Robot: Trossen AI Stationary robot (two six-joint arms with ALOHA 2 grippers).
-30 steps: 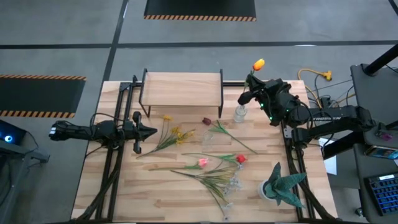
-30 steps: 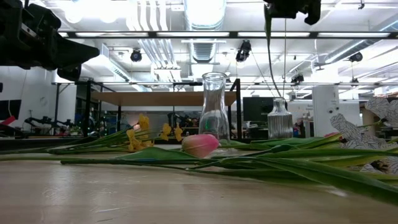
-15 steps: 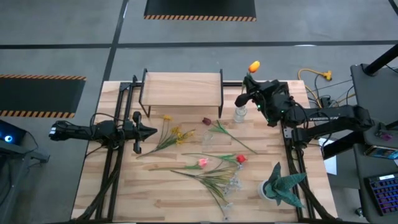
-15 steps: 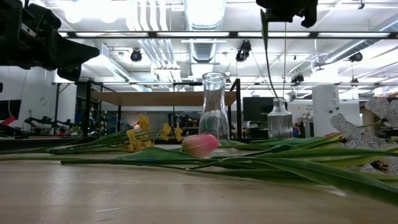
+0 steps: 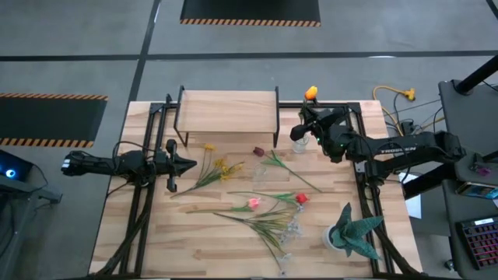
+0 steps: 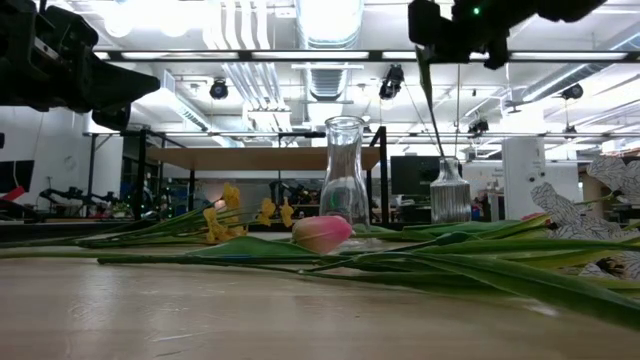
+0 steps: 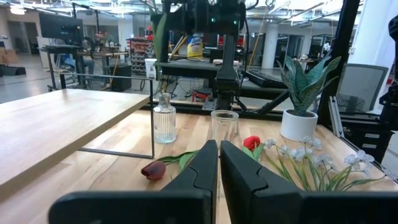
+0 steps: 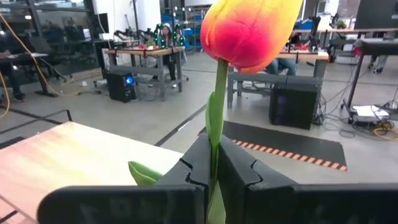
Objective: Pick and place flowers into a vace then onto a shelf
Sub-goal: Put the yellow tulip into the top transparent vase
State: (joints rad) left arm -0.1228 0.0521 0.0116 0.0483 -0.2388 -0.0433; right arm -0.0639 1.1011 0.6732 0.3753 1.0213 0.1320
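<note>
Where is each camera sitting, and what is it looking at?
High view: above, looking straight down on the table; shows both arms.
Low view: at tabletop height, looking across; shows the right gripper up high.
Left wrist view: on the left arm, looking past its shut left gripper toward the ribbed vase.
Right wrist view: on the right arm; its fingers pinch the orange tulip.
Shared: the high and low views both show that ribbed vase.

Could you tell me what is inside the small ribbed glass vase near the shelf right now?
The ribbed vase holds the lower end of a tulip stem, gripped above by the right claw. How deep it reaches is hidden by the ribbed glass.
</note>
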